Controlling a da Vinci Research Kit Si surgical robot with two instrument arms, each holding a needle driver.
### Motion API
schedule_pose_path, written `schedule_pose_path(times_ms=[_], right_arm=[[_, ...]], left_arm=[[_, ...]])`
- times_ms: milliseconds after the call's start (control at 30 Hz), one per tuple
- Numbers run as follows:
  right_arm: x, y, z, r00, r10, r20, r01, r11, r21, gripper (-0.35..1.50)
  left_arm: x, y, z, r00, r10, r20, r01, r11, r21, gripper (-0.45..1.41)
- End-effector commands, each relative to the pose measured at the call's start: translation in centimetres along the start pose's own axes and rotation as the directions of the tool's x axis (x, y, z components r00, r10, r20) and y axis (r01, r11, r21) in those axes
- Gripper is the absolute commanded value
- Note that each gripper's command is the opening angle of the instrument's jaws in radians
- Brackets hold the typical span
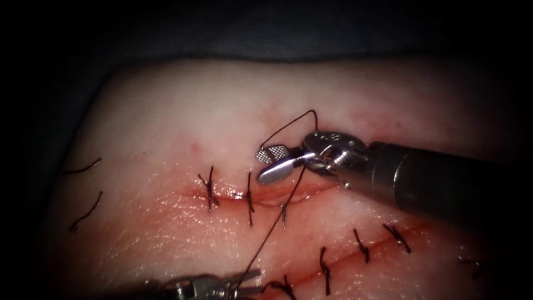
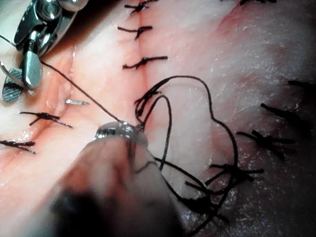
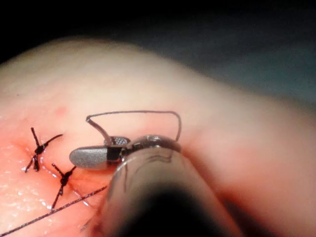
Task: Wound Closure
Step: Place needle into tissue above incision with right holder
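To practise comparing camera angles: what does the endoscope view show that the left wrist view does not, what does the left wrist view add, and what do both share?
The endoscope view adds two loose cut thread ends on the tissue, left of the cut. The left wrist view adds a tangle of slack thread beside the left tool, and a silvery sliver at the cut, perhaps the needle. Both share the right tool, its fingers open and holding nothing, and taut thread running from it to the left tool.

Taut thread [image 1: 272, 228] crosses the cut [image 1: 266, 195] between both pincers.
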Motion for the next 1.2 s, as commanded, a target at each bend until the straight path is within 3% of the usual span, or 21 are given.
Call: schedule_pose_path(times_ms=[33, 333, 467, 600, 667, 700, 767, 1000, 1133, 1200], right_arm=[[0.06, -0.04, 0.07, 0.999, -0.043, -0.005, 0.043, 0.999, -0.028, 1.31], [0.29, -0.17, -0.01, 0.973, -0.224, -0.050, 0.211, 0.959, -0.188, 1.16], [0.38, -0.20, -0.02, 0.969, -0.236, -0.073, 0.212, 0.946, -0.244, 1.25], [0.39, -0.24, -0.02, 0.966, -0.249, -0.067, 0.222, 0.935, -0.276, 1.20], [0.38, -0.25, -0.03, 0.967, -0.250, -0.058, 0.225, 0.934, -0.277, 0.83], [0.37, -0.25, -0.03, 0.967, -0.249, -0.048, 0.226, 0.933, -0.280, 0.52], [0.35, -0.25, -0.02, 0.968, -0.248, -0.018, 0.234, 0.931, -0.281, -0.35], [0.28, -0.19, 0.02, 1.000, 0.006, 0.017, 0.000, 0.934, -0.356, -0.35], [0.18, -0.17, -0.02, 0.987, 0.159, 0.030, -0.133, 0.903, -0.409, -0.35], [0.13, -0.16, -0.08, 0.981, 0.195, 0.019, -0.163, 0.866, -0.473, -0.35]], left_arm=[[0.05, -0.01, 0.08, 1.000, 0.004, -0.006, -0.004, 1.000, -0.002, -0.06], [0.19, 0.05, 0.04, 1.000, 0.015, -0.022, -0.015, 1.000, 0.001, -0.06], [0.21, 0.05, 0.08, 0.999, 0.014, -0.032, -0.014, 1.000, -0.001, -0.06], [0.26, 0.05, 0.12, 0.999, 0.023, -0.039, -0.023, 1.000, -0.002, -0.06], [0.29, 0.03, 0.14, 0.999, 0.022, -0.040, -0.022, 1.000, -0.003, -0.06], [0.29, 0.03, 0.14, 0.999, 0.028, -0.040, -0.028, 1.000, -0.003, -0.06], [0.30, 0.03, 0.14, 0.999, 0.028, -0.041, -0.028, 1.000, -0.003, -0.06], [0.37, 0.04, 0.15, 0.998, 0.031, -0.046, -0.032, 0.999, -0.003, -0.08], [0.42, 0.01, 0.21, 0.998, 0.039, -0.049, -0.039, 0.999, -0.003, -0.08], [0.44, -0.02, 0.27, 0.998, 0.036, -0.050, -0.037, 0.999, -0.005, -0.08]])
